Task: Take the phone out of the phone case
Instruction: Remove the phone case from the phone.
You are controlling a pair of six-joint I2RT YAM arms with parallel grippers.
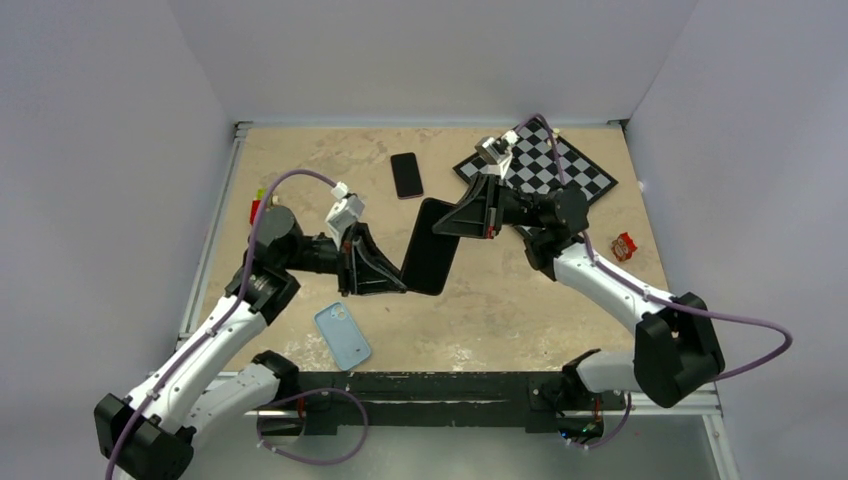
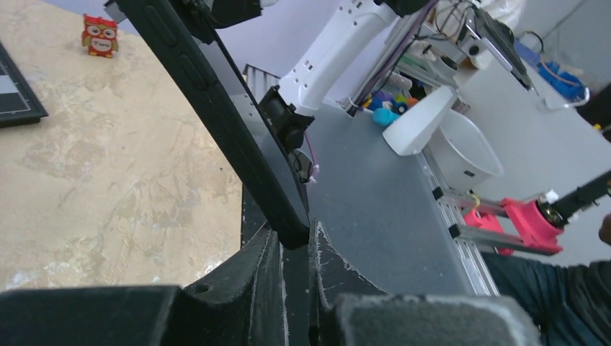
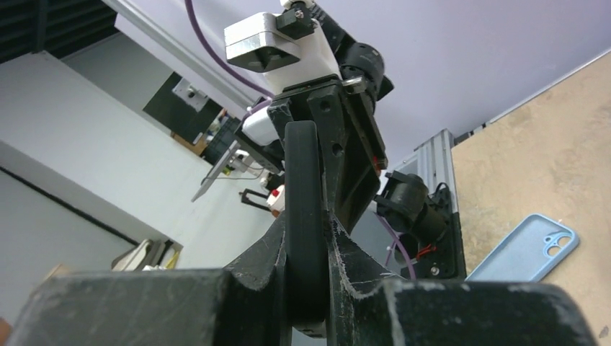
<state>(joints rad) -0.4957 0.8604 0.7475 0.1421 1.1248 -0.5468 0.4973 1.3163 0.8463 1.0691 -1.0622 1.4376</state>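
A black phone in its black case (image 1: 430, 250) hangs tilted in the air over the middle of the table, held between both grippers. I cannot tell the phone from the case. My left gripper (image 1: 400, 284) is shut on its lower near corner; in the left wrist view the gripper (image 2: 295, 241) pinches the case's end (image 2: 216, 122). My right gripper (image 1: 447, 222) is shut on its upper far end; in the right wrist view the gripper (image 3: 306, 231) clamps the black edge (image 3: 302, 180).
An empty light blue phone case (image 1: 343, 335) lies near the front edge, also in the right wrist view (image 3: 522, 249). A bare black phone (image 1: 406, 175) lies at the back. A chessboard (image 1: 545, 165) sits back right, a small red owl figure (image 1: 624, 245) at the right.
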